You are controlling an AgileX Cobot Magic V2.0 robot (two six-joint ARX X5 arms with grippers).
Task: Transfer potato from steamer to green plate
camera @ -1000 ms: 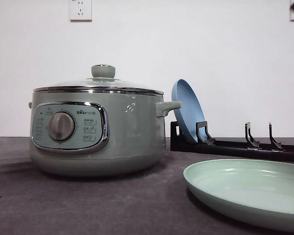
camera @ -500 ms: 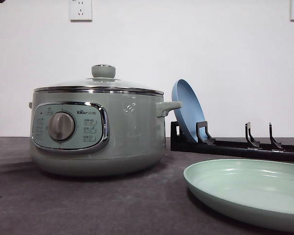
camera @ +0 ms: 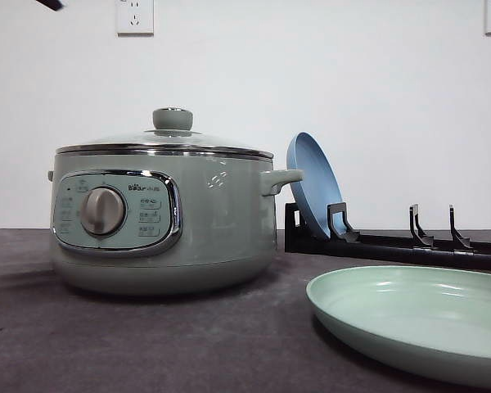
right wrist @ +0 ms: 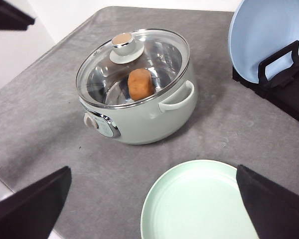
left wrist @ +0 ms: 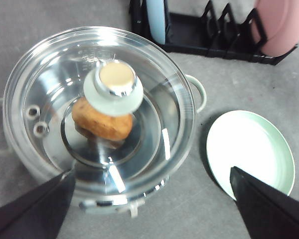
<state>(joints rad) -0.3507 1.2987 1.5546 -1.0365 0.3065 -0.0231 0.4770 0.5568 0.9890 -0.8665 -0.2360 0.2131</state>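
Note:
The steamer (camera: pixel 159 217) stands on the grey table with its glass lid (left wrist: pixel 97 104) on. Through the glass the orange-brown potato (left wrist: pixel 102 123) lies inside, under the green lid knob (left wrist: pixel 113 87). My left gripper (left wrist: pixel 152 172) hangs open high above the steamer, its dark fingers (left wrist: pixel 32 209) spread wide. The green plate (camera: pixel 417 319) lies empty on the table to the steamer's right. My right gripper (right wrist: pixel 153 169) is open too, high over the near side of the green plate (right wrist: pixel 199 204), looking at the steamer (right wrist: pixel 139 94) and potato (right wrist: pixel 140 83).
A black dish rack (camera: pixel 393 241) stands behind the green plate, holding an upright blue plate (camera: pixel 311 184) and, at its far end, a pink plate (left wrist: pixel 281 25). A dark piece of an arm (camera: pixel 51 4) pokes in at the front view's upper left.
The dark arm piece at the top of the front view has slid rightward. A dark shape at the upper right corner has gone. The steamer, lid and plates have not moved.

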